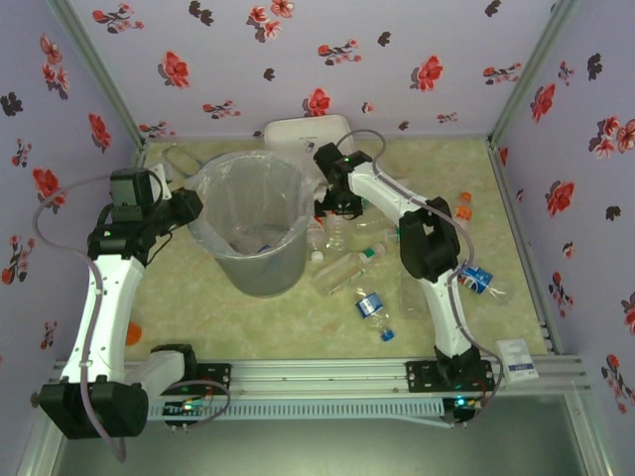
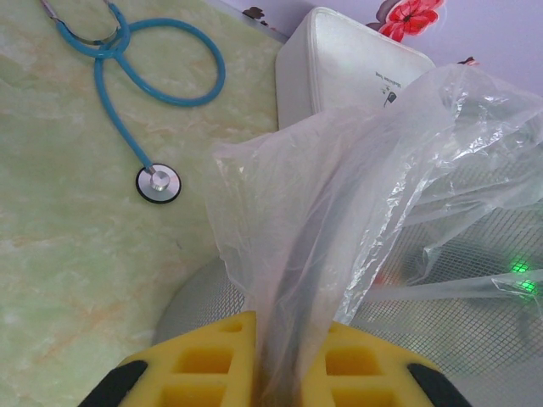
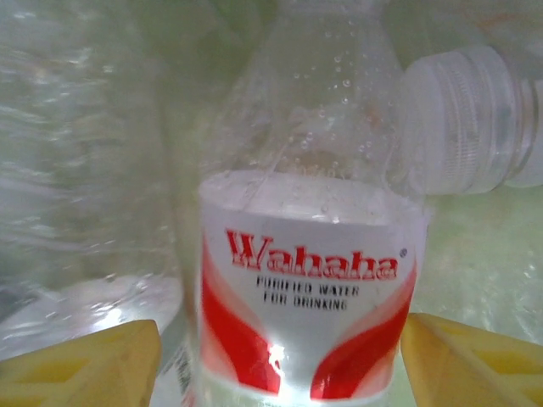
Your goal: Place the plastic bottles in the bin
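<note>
Centre of the overhead view: grey bin (image 1: 260,273), lined with a crinkly clear bag (image 2: 365,203). Left claw (image 2: 288,369) is clenched on a fold of that bag at the rim, on the bin's left side in the frame. Right claw (image 3: 280,326) hangs just right of the bin, jaws released and standing either side of a bottle (image 3: 310,280) with a red-and-white label. A gap shows on one side, so no grip yet. Other bottles (image 1: 345,273) lie loose on the table, middle right of the frame, outside the bin. Likely trouble: the bottle body is round, slick and beaded with droplets, so an off-centre squeeze could squirt it sideways, and thin plastic may buckle under a hard one. A white-capped bottle (image 3: 475,119) lies just beside it, upper right of the wrist view, and could get nipped or shoved along. On the carry, a low pass could snag the bag or knock the bin. A tug from the left claw could drag the bag off the rim or fold it over the mouth. Stethoscope (image 2: 158,183) and white container (image 1: 308,132) sit behind the bin, upper part of the frame, probably clear of the path. Table (image 1: 258,322): pale green-cream marbled top, smooth-looking, so nudged bottles may roll. Walls (image 1: 417,40): lilac, with red and dark flowers, on three sides. Metal posts (image 1: 99,69) stand in the corners, and a metal rail (image 1: 327,375) runs along the bottom edge.
</note>
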Motion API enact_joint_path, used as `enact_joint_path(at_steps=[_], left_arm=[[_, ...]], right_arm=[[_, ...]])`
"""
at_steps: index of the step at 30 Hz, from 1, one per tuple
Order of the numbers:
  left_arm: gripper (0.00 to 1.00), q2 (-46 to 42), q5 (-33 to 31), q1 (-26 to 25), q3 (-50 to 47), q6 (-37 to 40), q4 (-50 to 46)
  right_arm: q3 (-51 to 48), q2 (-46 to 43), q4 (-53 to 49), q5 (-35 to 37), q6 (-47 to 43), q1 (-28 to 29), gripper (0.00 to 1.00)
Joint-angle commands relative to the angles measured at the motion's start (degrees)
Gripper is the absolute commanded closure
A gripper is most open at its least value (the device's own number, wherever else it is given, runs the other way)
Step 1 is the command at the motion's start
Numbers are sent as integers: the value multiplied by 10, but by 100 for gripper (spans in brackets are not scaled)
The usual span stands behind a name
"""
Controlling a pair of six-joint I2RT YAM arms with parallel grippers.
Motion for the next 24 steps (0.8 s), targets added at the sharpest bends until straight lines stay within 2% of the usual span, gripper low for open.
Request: enact_joint_path(at_steps=[1, 5, 10, 20, 24], left_arm=[[90, -5, 8, 5, -10, 17, 1], [90, -6, 8, 6, -7, 19, -2], [90, -4, 8, 6, -1, 17, -3], [90, -2, 9, 6, 2, 13, -2], [90, 2, 9, 5, 2, 12, 1]], right_arm=[[15, 23, -6, 8, 4, -1, 25], [11, 22, 3, 6, 5, -1, 32], [6, -25, 7, 12, 0, -4, 40], [-41, -218, 48, -8, -26, -21, 45], [-28, -279, 70, -29, -37, -26, 50]])
